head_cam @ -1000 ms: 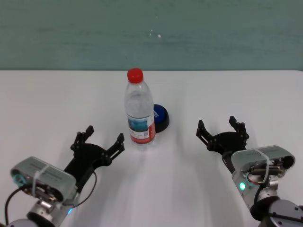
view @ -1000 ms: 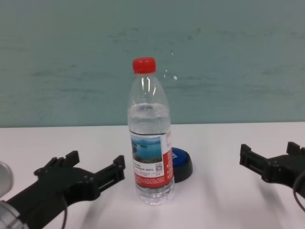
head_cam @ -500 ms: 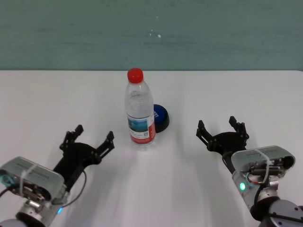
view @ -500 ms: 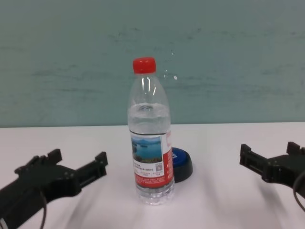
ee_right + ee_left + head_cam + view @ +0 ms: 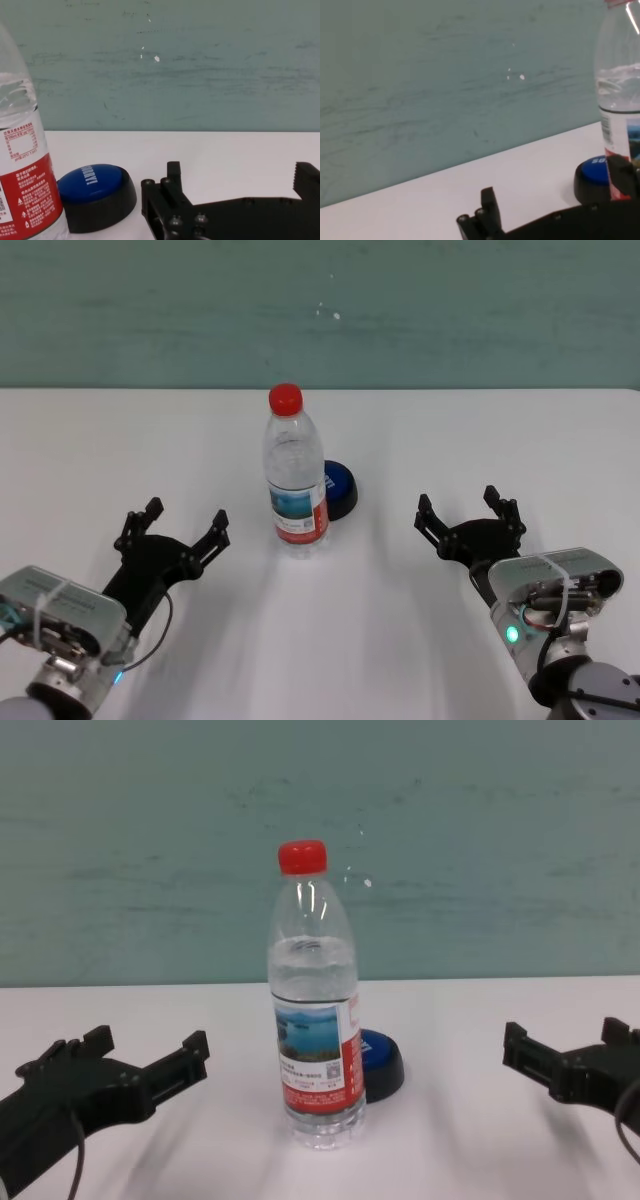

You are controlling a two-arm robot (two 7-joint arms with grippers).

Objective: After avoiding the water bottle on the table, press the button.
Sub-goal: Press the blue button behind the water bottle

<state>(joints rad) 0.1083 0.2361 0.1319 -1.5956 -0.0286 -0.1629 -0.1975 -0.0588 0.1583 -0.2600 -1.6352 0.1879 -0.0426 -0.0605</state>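
The water bottle (image 5: 295, 472) stands upright at the middle of the white table (image 5: 480, 440), red cap on top; it also shows in the chest view (image 5: 314, 1025). The blue button (image 5: 338, 487) on its black base sits just behind and to the right of the bottle, partly hidden by it, and shows in the chest view (image 5: 377, 1062) and the right wrist view (image 5: 95, 192). My left gripper (image 5: 172, 527) is open and empty, left of the bottle and apart from it. My right gripper (image 5: 468, 512) is open and empty, right of the button.
A teal wall (image 5: 320, 310) runs along the table's far edge. Bare tabletop lies on both sides of the bottle and between the right gripper and the button.
My left gripper has drawn back to the left, away from the bottle. The right arm, the bottle and the button have not moved.
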